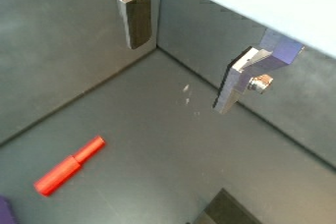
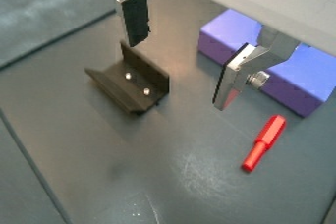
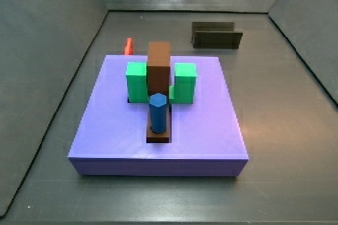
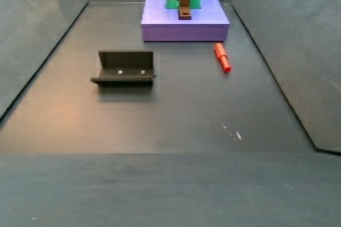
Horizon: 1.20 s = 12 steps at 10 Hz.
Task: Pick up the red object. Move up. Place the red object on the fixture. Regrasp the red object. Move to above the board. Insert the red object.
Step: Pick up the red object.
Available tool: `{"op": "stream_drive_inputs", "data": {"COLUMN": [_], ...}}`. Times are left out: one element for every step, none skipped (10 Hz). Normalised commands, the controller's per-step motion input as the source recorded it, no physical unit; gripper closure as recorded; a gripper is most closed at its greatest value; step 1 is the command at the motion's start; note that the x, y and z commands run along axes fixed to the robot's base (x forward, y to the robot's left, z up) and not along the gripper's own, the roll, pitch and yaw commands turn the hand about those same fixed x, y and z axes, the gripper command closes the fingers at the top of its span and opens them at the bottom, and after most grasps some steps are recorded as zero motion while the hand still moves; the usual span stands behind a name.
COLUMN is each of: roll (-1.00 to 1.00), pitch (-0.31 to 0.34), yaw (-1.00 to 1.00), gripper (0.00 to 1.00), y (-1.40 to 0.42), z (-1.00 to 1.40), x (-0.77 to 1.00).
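The red object (image 2: pixel 264 142) is a short red peg lying flat on the dark floor beside the lavender board (image 2: pixel 230 36); it also shows in a wrist view (image 1: pixel 69 166) and in both side views (image 3: pixel 128 45) (image 4: pixel 222 57). My gripper (image 2: pixel 184 49) hangs well above the floor, open, with nothing between its fingers (image 1: pixel 243 76). Below it the floor is bare, with the dark L-shaped fixture (image 2: pixel 132 83) to one side and the peg to the other. The fixture also stands apart from the board in both side views (image 3: pixel 216 36) (image 4: pixel 124 69). Only one side view shows the gripper.
The board (image 3: pixel 199 130) carries two green blocks (image 3: pixel 137 81), a tall brown block (image 3: pixel 158 66) and a blue hexagonal peg (image 3: pixel 157 112) standing in a slot. Grey walls (image 4: pixel 40 52) enclose the floor on all sides.
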Motion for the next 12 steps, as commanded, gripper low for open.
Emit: {"op": "stream_drive_inputs", "data": {"roll": [-0.25, -0.28, -0.13, -0.01, 0.06, 0.07, 0.07, 0.11, 0.10, 0.11, 0.15, 0.21], "pitch": [-0.080, -0.109, -0.140, -0.171, -0.194, -0.229, -0.231, -0.229, -0.194, -0.177, -0.126, -0.139], "yaw": [0.12, 0.10, 0.13, 0.16, 0.23, 0.23, 0.19, 0.04, 0.00, 0.00, 0.00, 0.04], "gripper": [0.00, 0.00, 0.00, 0.00, 0.00, 0.00, 0.00, 0.00, 0.00, 0.00, 0.00, 0.00], "y": [-0.44, -0.53, -0.70, -0.81, -0.87, -0.83, -0.69, -0.57, -0.46, -0.30, -0.21, -0.17], "z": [-0.41, -0.42, -0.42, -0.46, -0.51, -0.59, -0.67, -0.69, -0.71, -0.75, -0.67, -0.62], "x": [-0.06, -0.11, -0.14, -0.20, -0.29, -0.35, -0.36, -0.28, -0.16, -0.12, -0.03, -0.13]}}
